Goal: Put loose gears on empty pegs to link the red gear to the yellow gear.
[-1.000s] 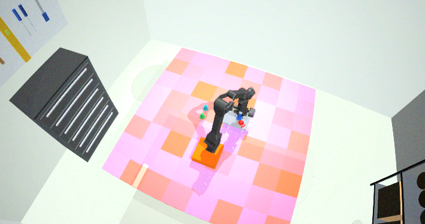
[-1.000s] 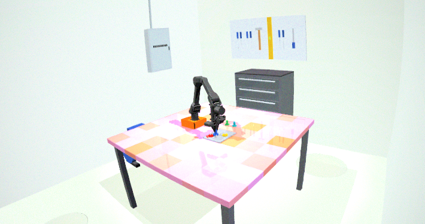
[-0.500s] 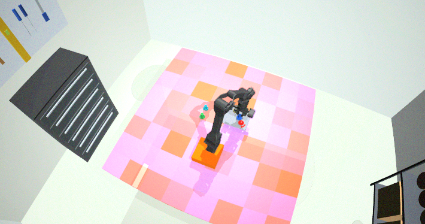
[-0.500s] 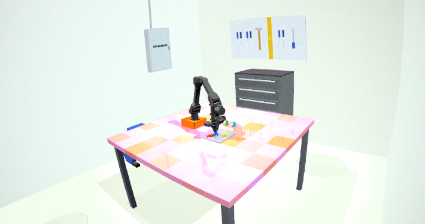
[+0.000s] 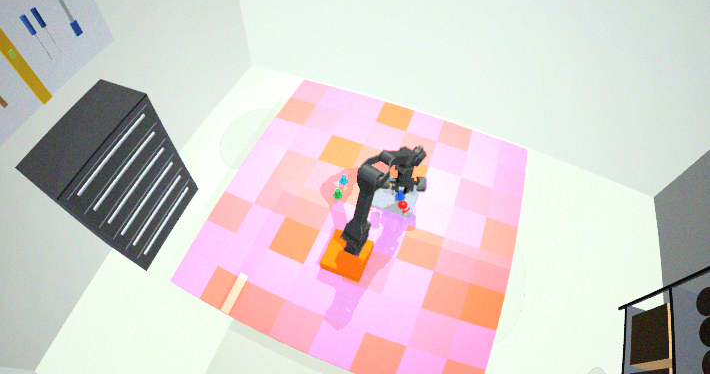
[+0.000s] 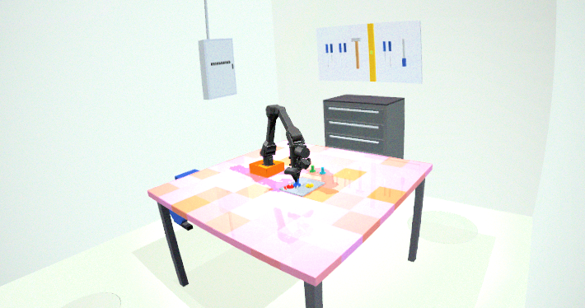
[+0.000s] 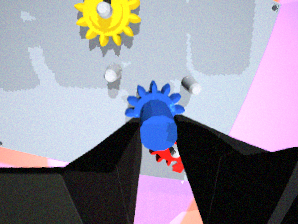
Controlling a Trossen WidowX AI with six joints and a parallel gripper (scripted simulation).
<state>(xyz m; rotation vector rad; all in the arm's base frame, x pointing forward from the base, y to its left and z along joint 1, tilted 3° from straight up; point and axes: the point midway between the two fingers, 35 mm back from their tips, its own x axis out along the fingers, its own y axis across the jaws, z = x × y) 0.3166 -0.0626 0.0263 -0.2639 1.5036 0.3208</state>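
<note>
My gripper (image 7: 157, 123) (image 6: 297, 179) is shut on the handle of the blue gear (image 7: 153, 97) (image 5: 400, 195) (image 6: 297, 184), over the grey board (image 7: 215, 117) (image 5: 413, 198) (image 6: 305, 193). Whether the blue gear is on a peg or how high it is cannot be told. The red gear (image 7: 169, 159) (image 5: 402, 205) (image 6: 290, 186) is partly hidden behind the blue gear and a finger in the wrist view. The yellow gear (image 7: 116, 20) (image 6: 310, 185) sits on its peg. Two bare pegs, one at left (image 7: 111, 75) and one at right (image 7: 194, 88), stand between the yellow and blue gears.
A green gear (image 5: 338, 193) (image 6: 312, 169) and a cyan gear (image 5: 343, 179) (image 6: 323, 170) stand on the table beside the board. The arm's orange base (image 5: 340, 264) (image 6: 267, 169) stands behind the board in the exterior view.
</note>
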